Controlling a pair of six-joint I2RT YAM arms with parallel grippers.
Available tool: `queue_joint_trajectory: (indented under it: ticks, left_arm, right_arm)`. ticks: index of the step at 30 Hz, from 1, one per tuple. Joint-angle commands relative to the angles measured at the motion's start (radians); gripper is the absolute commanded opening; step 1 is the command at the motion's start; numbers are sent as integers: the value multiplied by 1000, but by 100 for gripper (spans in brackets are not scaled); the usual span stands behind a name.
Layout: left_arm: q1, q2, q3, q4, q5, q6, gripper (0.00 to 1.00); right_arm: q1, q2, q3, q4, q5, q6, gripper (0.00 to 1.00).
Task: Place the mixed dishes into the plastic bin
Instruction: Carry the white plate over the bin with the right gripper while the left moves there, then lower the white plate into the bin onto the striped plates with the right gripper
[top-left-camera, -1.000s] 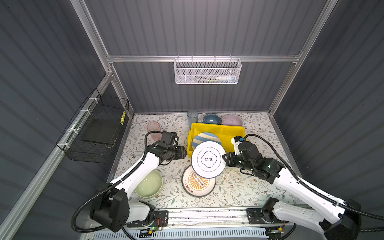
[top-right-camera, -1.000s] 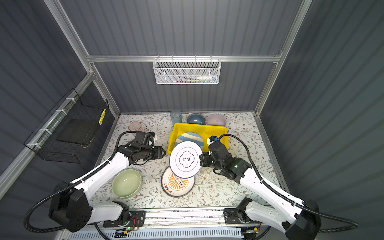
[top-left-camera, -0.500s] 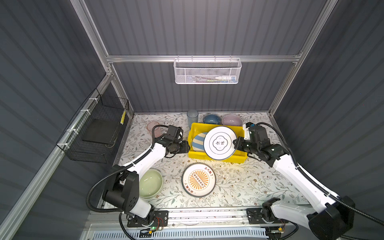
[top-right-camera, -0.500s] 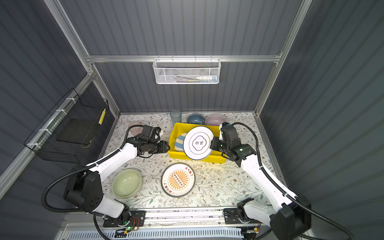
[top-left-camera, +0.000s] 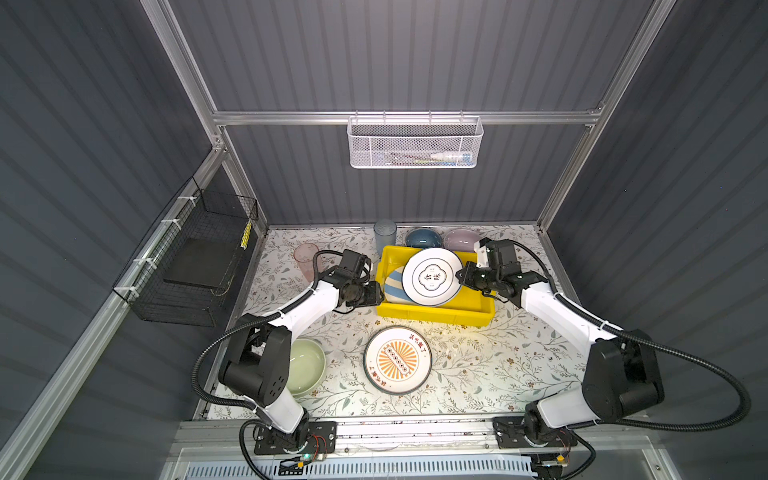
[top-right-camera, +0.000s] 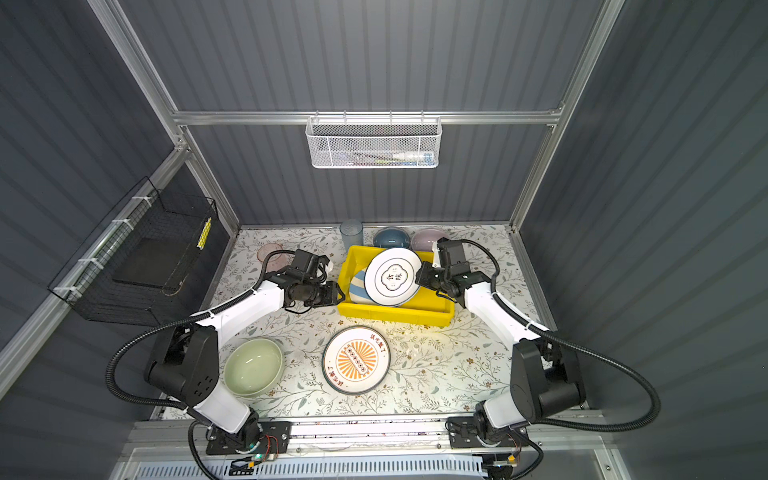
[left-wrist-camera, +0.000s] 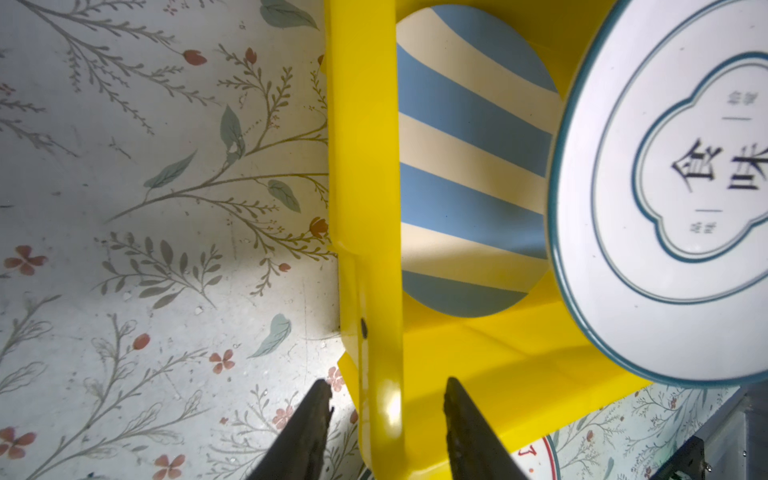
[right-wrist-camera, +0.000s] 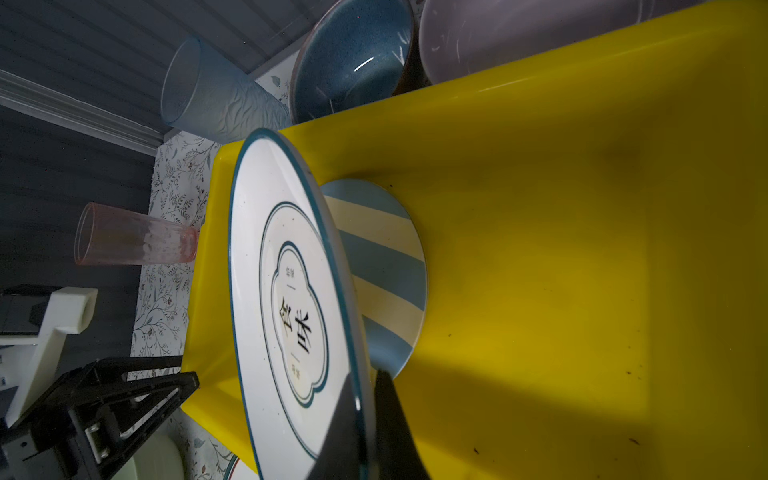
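right gripper (right-wrist-camera: 365, 386) was clamped on the rim of the white plate (right-wrist-camera: 286, 291), one finger on the face and one behind, a thin pinch right at the edge. the plate hung tilted over the yellow bin (top-left-camera: 436, 318), partly covering the striped plate (top-left-camera: 392, 284) that lay in the bin's left end. hard to tell from the top views whether the two plates touched. left gripper (left-wrist-camera: 386, 386) had its jaws apart, straddling the bin's left wall, with a gap showing on each side of the rim. out on the table (top-left-camera: 478, 365): lettered plate (top-left-camera: 397, 359) flat in front of the bin, green bowl (top-left-camera: 305, 365) by the left arm's base, blue bowl (top-left-camera: 423, 239) and lilac bowl (top-left-camera: 461, 239) just behind the bin, blue tumbler (top-left-camera: 384, 232) at its back left corner, pink tumbler (top-left-camera: 305, 259) further left. judgement: the white plate looked like glazed ceramic, so stiff, slick and heavy for an edge pinch. it could pivot in the fingers and chip on the striped one, so it should be resting before release. the bin looked light enough to slide, so a hold on its wall made sense. the flat plate offered only its rim, the bowls a wall pinch, and the tumblers, light and tippy, a side grip.
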Motion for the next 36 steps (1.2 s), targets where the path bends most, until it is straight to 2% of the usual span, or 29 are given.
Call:
queue_joint_trajectory:
  ticks: [1,8,9,13,26,36]
  left_arm:
    - [-6,21,35,1,19,17,44]
    - [-6,43,42,-2,29,16,38]
    - [-6,44,43,-2,30,15,38]
    - [-5,45,45,-11,32,17,38]
    - [-5,41,49,-11,33,15,38]
    - [-6,42,52,-12,38,13,38]
  right_arm:
    - [-1,23,43,88,-51,11,0]
    - [-1,101,43,154,-77,34,0]
    - [-1,114,49,156,-114,37,0]
    - [-1,163,71,160,-136,41,0]
    - [1,271,70,231,-175,80,1]
    - [4,323,65,251,-179,90,6]
